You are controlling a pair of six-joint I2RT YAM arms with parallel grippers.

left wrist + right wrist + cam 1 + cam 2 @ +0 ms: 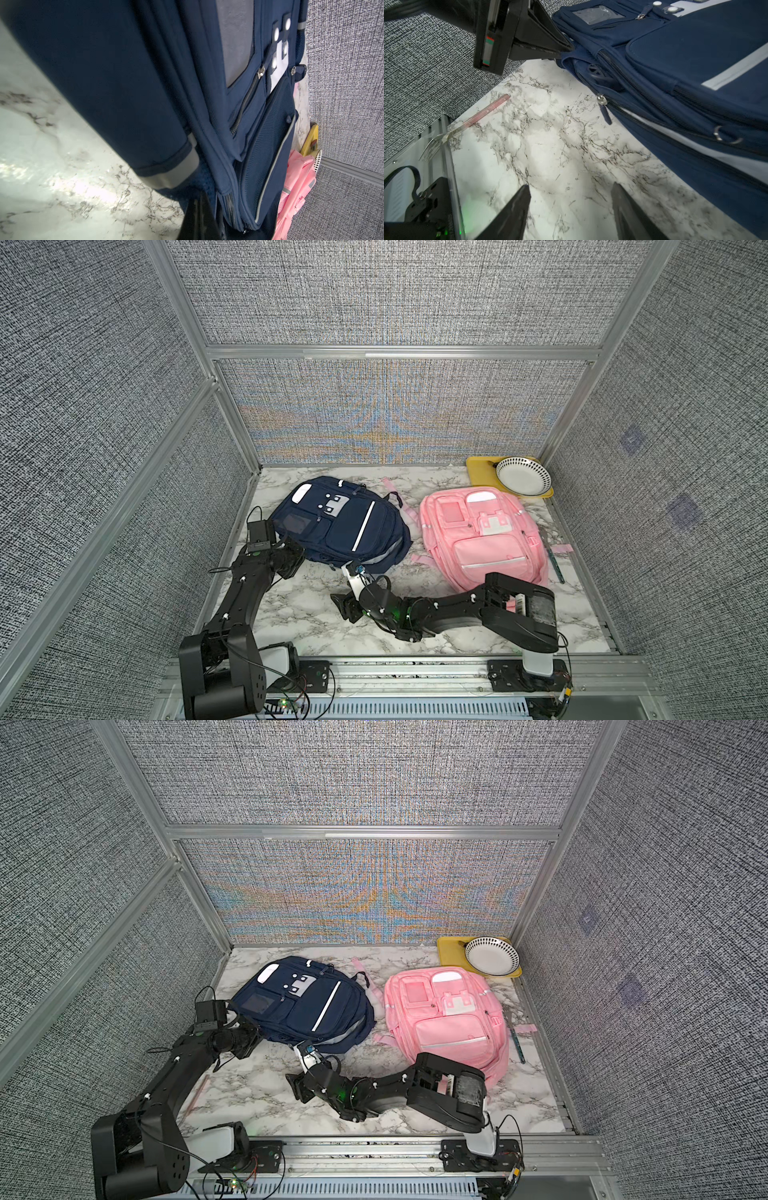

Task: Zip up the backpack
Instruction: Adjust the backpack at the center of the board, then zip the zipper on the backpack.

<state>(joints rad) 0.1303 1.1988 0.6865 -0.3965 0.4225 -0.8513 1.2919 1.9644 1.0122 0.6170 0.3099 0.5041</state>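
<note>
Right wrist view: navy backpack [675, 52] on marble table [550, 145], near-left corner pinched tight in left gripper [568, 49]; right gripper [571, 185] spread wide, empty, near dangling zipper pull [602, 100].

In the left wrist view the near side of the navy backpack [99, 83] is blurred, and only a dark sliver of the left fingers [199, 218] is seen, cut off at the edge. The right fingers [517, 212] are likewise cut off. The pink backpack's [478, 539] near corner is hidden by the right arm [511, 593]. The dark item [494, 465] behind the bowl [523, 479] is too small to be told.
</note>
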